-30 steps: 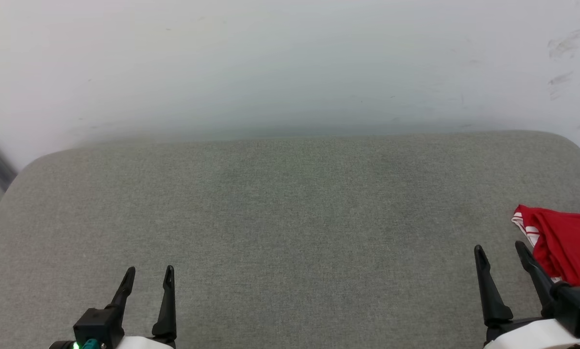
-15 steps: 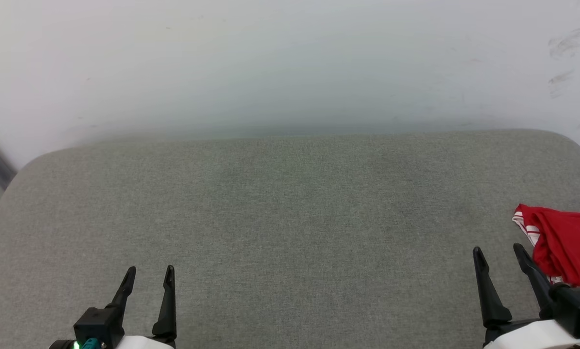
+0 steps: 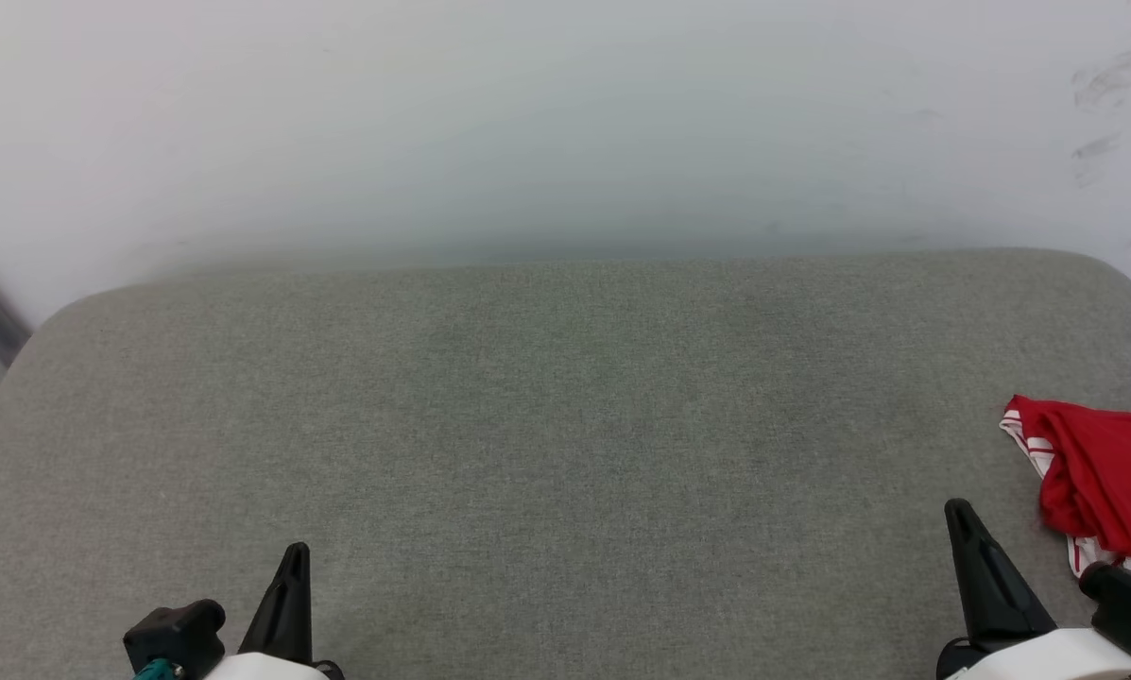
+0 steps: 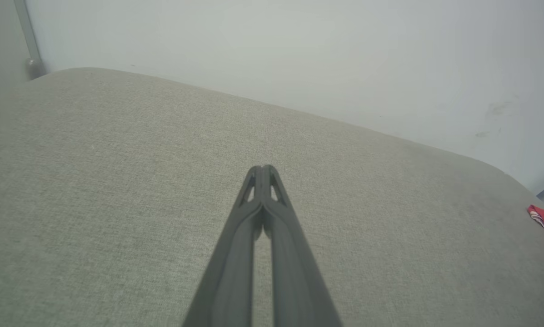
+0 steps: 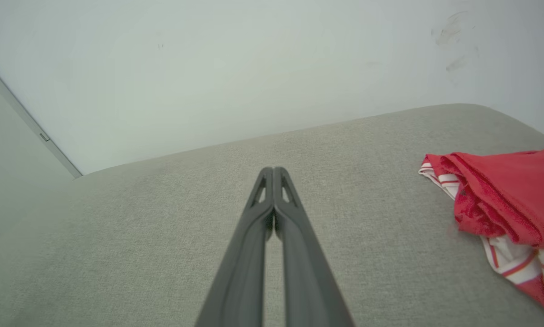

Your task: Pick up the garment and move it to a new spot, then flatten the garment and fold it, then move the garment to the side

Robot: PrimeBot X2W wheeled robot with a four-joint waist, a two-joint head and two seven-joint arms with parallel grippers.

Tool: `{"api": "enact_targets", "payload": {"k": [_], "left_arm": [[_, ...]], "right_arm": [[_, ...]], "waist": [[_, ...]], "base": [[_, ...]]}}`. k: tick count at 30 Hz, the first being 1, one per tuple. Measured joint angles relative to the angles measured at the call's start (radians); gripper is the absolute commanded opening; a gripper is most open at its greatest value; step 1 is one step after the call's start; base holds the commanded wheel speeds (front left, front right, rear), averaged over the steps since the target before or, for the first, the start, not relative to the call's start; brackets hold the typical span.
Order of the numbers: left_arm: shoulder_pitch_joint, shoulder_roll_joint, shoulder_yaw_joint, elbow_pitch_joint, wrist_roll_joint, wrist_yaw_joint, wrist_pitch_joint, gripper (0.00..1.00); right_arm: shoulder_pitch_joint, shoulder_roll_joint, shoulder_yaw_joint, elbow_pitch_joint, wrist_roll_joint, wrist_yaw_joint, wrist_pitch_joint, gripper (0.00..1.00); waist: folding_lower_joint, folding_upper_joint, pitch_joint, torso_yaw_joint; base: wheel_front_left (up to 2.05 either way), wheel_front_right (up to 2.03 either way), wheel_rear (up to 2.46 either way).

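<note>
Red jersey [image 3: 1104, 467] lies bunched on the grey cushion [image 3: 565, 425]; left gripper [image 3: 296, 552], well apart from it, and right gripper [image 3: 957, 510], just beside it, have both closed empty since earlier.

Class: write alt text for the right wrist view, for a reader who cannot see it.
The right gripper, shut and empty, points across a grey cushion toward a pale wall. A crumpled red garment with striped trim lies on the cushion at the view's right, apart from the gripper.
</note>
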Motion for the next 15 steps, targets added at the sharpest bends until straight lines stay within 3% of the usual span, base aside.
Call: {"api": "enact_targets", "payload": {"k": [15], "left_arm": [[-0.04, -0.034, 0.053, 0.022, -0.221, -0.036, 0.066, 0.0]], "right_arm": [[-0.055, -0.012, 0.005, 0.07, 0.281, 0.0, 0.004, 0.0]], "waist": [[0.0001, 0.0, 0.007, -0.002]], "base": [[0.0, 0.0, 0.0]]}}
